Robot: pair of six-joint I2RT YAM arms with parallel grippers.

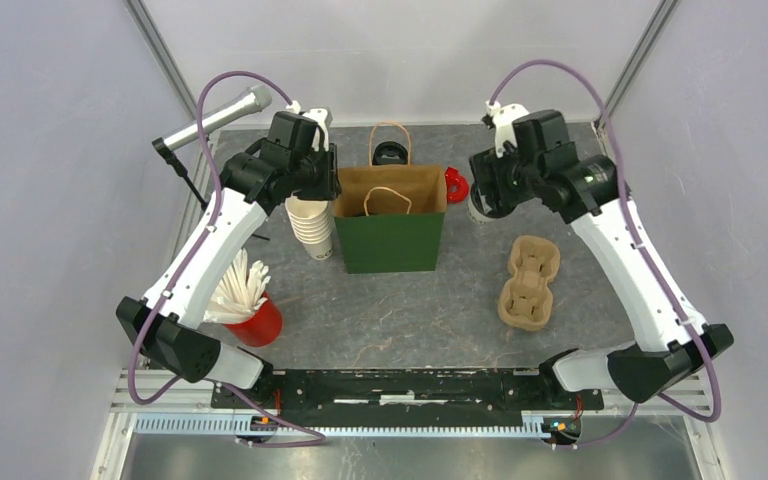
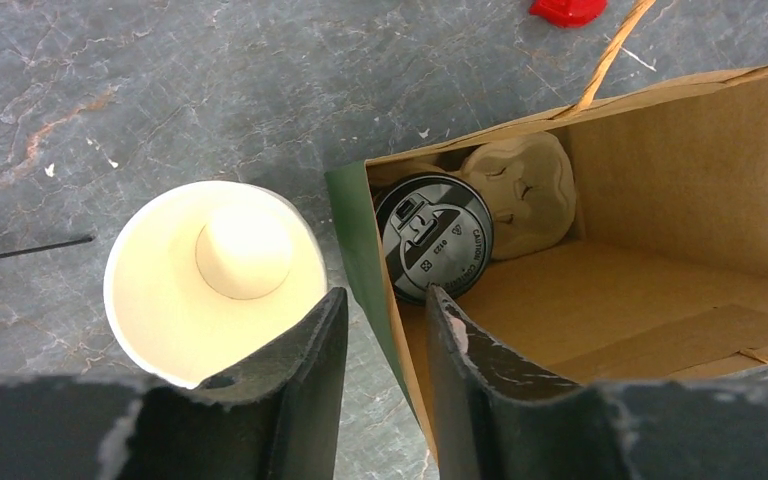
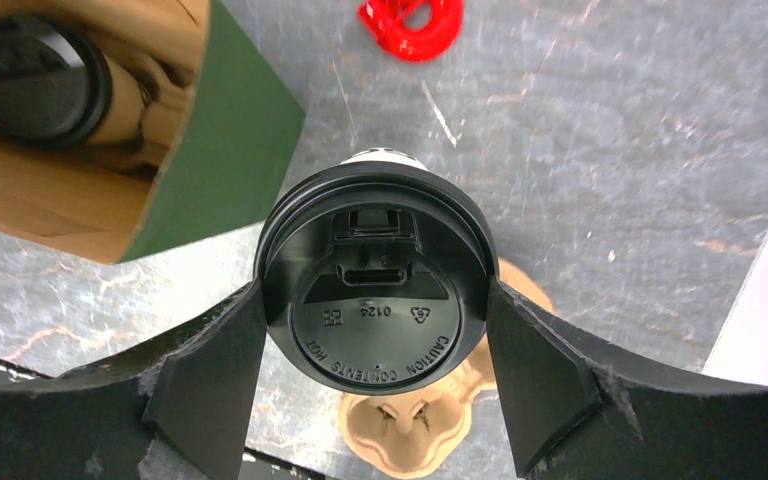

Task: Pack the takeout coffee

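Note:
One takeout coffee cup (image 2: 433, 235) with a black lid sits inside the green paper bag (image 1: 390, 240), in a brown pulp carrier (image 2: 520, 190); it also shows in the right wrist view (image 3: 35, 80). My left gripper (image 2: 387, 295) stands at the bag's left rim (image 1: 322, 185). Its fingers are a narrow gap apart and straddle the bag's wall, one inside and one outside. My right gripper (image 3: 375, 330) is shut on the second lidded coffee cup (image 3: 375, 290). It holds the cup above the table, just right of the bag (image 1: 480, 205).
A tall stack of lidless cream cups (image 1: 310, 225) stands against the bag's left side, under my left gripper. A second pulp carrier (image 1: 530, 282) lies to the right. A red cup of white sticks (image 1: 250, 320) is front left. A small red object (image 1: 457, 183) lies behind the bag.

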